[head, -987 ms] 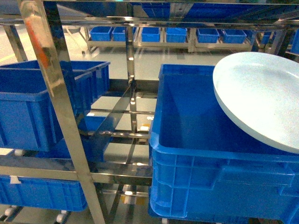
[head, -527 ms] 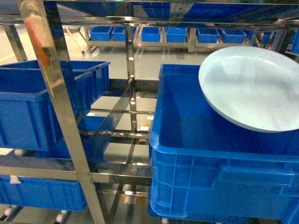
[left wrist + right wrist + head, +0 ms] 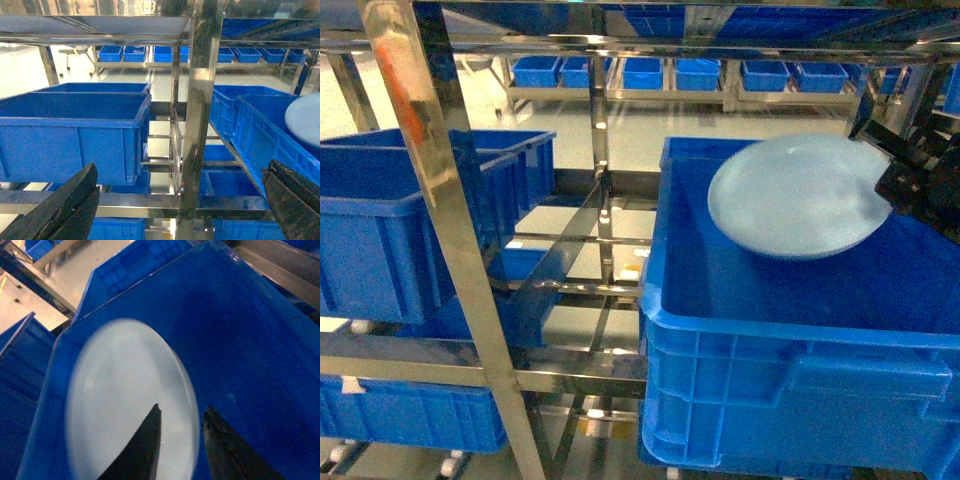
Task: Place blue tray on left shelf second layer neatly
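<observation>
Now the tray [image 3: 790, 197], clamped at its right rim by the right gripper [image 3: 181, 427], has swung left and lower over the right crate [image 3: 740, 300], nearing the shelf [image 3: 440, 230] while the left gripper [image 3: 180, 200] gapes empty.

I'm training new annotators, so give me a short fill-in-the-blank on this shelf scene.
1. The blue tray is held by the ___ gripper.
2. The tray hangs over a large, dark-blue ___.
3. The left gripper's jaws are ___.

Missing words: right; crate; open
</observation>
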Controlling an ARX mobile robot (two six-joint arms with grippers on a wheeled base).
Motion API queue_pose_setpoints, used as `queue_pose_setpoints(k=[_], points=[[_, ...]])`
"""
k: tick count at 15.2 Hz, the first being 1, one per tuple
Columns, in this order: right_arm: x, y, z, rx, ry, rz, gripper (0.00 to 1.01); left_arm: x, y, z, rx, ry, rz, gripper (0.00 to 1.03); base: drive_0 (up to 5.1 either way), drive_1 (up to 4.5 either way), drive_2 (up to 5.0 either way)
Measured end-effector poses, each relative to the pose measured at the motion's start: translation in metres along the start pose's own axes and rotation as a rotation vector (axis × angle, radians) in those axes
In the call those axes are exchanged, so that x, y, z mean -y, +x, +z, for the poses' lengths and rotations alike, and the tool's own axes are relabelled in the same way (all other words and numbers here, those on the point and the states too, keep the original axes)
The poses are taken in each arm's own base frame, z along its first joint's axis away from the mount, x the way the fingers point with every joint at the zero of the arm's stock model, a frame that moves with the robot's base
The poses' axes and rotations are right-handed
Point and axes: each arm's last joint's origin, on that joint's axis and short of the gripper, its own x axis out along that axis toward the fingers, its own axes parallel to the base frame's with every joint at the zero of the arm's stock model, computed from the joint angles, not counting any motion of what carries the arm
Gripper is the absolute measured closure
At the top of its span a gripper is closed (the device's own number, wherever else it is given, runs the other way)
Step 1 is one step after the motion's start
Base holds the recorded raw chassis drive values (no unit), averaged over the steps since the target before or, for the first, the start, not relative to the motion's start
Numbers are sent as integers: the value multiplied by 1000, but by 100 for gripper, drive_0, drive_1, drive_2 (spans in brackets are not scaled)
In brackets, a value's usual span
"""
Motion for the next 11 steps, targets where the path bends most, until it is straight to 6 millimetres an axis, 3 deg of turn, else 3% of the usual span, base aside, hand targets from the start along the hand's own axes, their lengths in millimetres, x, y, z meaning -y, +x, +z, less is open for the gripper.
queue_pose_setpoints(k=[2, 3, 4, 6, 7, 9, 10, 11], points=[[-14, -18, -6, -41, 18, 53, 54, 0, 0, 0, 0, 0, 0, 5, 0, 0, 0], [-22, -39, -13, -66, 6, 85, 41, 0, 0, 0, 0, 0, 0, 5, 0, 0, 0], [-28, -64, -21, -86, -15, 109, 30, 0, 0, 0, 0, 0, 0, 5, 0, 0, 0], [-32, -136, -40, -120, -112, 157, 4, 0, 0, 0, 0, 0, 0, 5, 0, 0, 0], [-22, -170, -49, -138, -198, 158, 3, 0, 0, 0, 0, 0, 0, 5, 0, 0, 0], [17, -213, -65, -141, -403, 63, 3, 0, 0, 0, 0, 0, 0, 5, 0, 0, 0], [32, -226, -69, -137, -484, 43, 3, 0, 0, 0, 0, 0, 0, 5, 0, 0, 0], [29, -227, -64, 36, -481, 97, 7, 0, 0, 0, 0, 0, -1, 5, 0, 0, 0]])
